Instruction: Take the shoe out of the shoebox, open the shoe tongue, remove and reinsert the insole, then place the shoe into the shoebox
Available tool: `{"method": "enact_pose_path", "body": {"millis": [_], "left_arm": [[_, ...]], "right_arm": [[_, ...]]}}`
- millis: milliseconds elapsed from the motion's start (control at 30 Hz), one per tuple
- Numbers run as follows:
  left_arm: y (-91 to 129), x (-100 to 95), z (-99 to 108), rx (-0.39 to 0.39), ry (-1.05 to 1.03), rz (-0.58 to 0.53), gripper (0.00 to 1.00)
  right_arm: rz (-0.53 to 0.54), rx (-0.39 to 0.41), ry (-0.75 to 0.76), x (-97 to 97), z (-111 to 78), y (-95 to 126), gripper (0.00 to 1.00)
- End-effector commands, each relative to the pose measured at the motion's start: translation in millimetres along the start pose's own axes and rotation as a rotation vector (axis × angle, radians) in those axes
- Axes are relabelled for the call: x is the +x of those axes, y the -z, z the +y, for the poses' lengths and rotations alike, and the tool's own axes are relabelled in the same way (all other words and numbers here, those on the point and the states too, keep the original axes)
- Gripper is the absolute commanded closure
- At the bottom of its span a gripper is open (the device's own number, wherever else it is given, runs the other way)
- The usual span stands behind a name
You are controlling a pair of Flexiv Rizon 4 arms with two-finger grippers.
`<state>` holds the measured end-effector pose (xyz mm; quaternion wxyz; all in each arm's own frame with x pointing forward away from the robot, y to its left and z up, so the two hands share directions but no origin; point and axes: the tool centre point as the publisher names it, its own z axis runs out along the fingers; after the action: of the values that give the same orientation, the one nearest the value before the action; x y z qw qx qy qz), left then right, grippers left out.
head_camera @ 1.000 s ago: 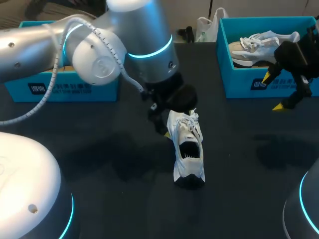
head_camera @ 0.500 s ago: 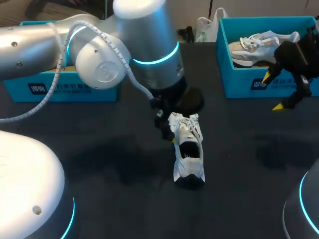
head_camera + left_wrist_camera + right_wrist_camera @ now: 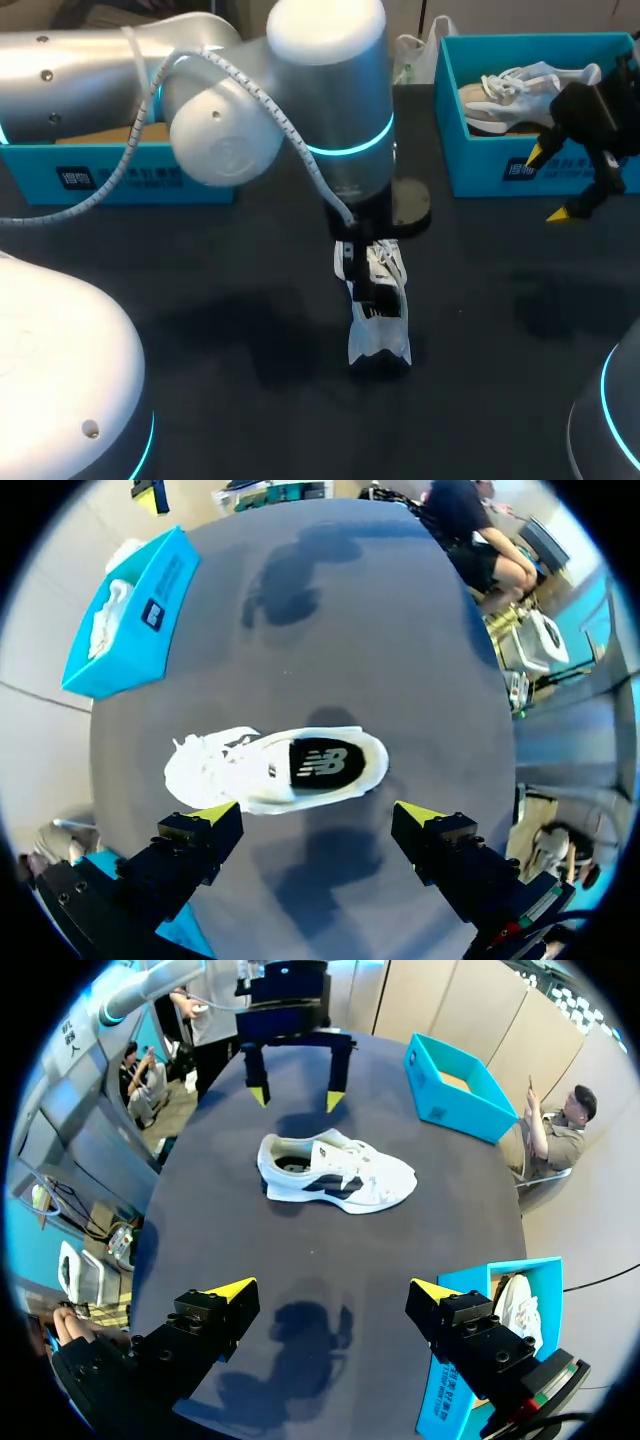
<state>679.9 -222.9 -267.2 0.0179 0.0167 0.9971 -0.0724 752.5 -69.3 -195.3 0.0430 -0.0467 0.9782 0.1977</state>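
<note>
The silver left arm (image 3: 320, 80) bears a cyan ring (image 3: 355, 150), white ribbed cable (image 3: 270, 108) and black yellow-tipped claw (image 3: 318, 813).

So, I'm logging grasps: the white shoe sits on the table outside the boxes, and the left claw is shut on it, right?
Not quite. The left claw is open: the left wrist view shows its fingers spread wide, not clamping the white shoe. The rest holds: the shoe does sit on the table.
</note>
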Motion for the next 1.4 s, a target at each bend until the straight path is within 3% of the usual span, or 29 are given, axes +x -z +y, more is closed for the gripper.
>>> {"method": "enact_pose_path", "body": {"millis": [33, 367, 700, 1000, 1400], "left_arm": [[4, 12.9, 3, -0.001, 0.021, -0.004, 0.0], [-20, 38.9, -6, -0.06, 0.056, -0.067, 0.0], [-50, 54.6, -11, -0.003, 0.063, -0.11, 0.0], [-76, 57.0, -10, 0.023, 0.085, -0.12, 0.0], [-106, 50.7, -11, 0.002, 0.06, -0.079, 0.0]], "right_arm": [[0.001, 0.002, 0.0, -0.9, -0.3, -1, 0.0], [0.001, 0.002, 0.0, -0.9, -0.3, -1, 0.0], [0.001, 0.002, 0.0, -0.9, -0.3, -1, 0.0], [0.001, 0.002, 0.0, -0.9, -0.3, -1, 0.0], [0.001, 0.002, 0.0, -0.9, -0.3, -1, 0.0]]}}
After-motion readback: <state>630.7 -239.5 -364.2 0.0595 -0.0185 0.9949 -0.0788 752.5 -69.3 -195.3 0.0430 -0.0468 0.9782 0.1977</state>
